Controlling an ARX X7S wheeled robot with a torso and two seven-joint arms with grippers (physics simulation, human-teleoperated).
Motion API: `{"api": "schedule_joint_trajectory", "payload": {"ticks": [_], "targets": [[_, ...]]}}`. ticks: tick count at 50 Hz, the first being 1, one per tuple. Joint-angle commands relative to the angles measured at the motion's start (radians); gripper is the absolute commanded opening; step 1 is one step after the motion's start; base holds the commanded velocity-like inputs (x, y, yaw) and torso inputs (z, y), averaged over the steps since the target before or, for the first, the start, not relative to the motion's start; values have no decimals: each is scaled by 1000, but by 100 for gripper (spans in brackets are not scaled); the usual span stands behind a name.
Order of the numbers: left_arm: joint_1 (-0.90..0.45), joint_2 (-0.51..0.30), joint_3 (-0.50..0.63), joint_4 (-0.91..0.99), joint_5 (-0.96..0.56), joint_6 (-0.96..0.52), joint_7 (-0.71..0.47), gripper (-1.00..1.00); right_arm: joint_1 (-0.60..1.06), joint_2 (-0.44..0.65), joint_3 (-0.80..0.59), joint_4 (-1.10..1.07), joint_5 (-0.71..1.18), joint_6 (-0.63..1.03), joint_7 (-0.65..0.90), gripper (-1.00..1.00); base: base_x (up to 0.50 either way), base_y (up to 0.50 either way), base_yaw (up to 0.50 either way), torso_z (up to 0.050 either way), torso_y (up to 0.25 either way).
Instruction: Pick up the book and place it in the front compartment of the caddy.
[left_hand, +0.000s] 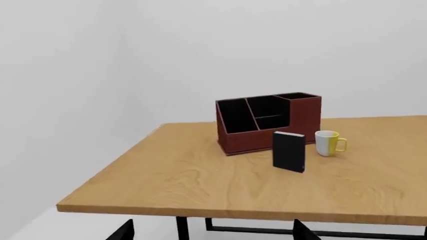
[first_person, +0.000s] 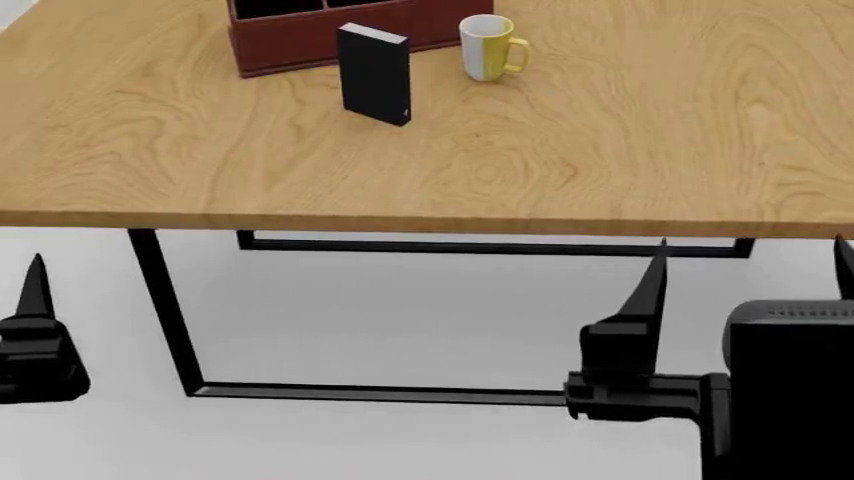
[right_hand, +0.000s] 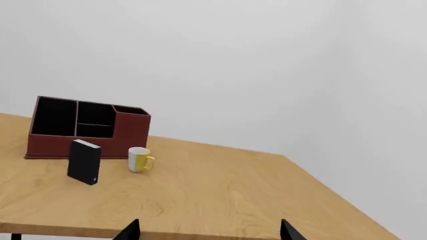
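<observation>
**Inspector:** Head view shows the book (first_person: 374, 73) standing upright on the counter (first_person: 561, 150), just in front of the caddy (first_person: 287, 48) and apart from it. The white-and-yellow mug (first_person: 489, 47) stands near the book, on the robot's right of it.

**Clerk:** Is anything holding the book?

**Inspector:** No. It is untouched. The left gripper (first_person: 34, 300) and the right gripper (first_person: 747, 300) both sit below the counter's near edge, well apart from the book.

**Clerk:** And the state of the jaws?

**Inspector:** On the right, two fingertips (right_hand: 130, 229) show with a wide gap between them, so those jaws stand spread and hold nothing. In the left wrist view two tips likewise show apart at the frame's lower edge, so those jaws read as spread and empty too.

**Clerk:** The caddy itself?

**Inspector:** Left wrist view shows its black-lined cells (left_hand: 237, 114) open at the top, with no book in any of them. Which cell counts as the front one is judged to be the one nearest the robot.

**Clerk:** Progress, then?

**Inspector:** Judged as not started. Reach, grasp, lift, carry and placement all remain.
</observation>
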Motion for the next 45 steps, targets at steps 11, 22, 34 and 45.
{"api": "schedule_joint_trajectory", "payload": {"ticks": [11,22,34,45], "targets": [[-20,-16,-8,14,-10,-33,-11,100,27,11,-6,-32,24,50,13,100,0,500,0,0,0],[-21,-18,-1,10,-13,-30,-16,100,32,1,-23,-32,45,57,11,100,0,48,0,0,0],[-13,-20,-2,17,-20,-27,-19,100,37,-1,-36,-32,70,60,3,100,437,112,0,0,0],[-12,-23,-4,24,-26,-28,-24,100,40,10,-41,-21,73,50,12,100,500,137,0,0,0]]}}
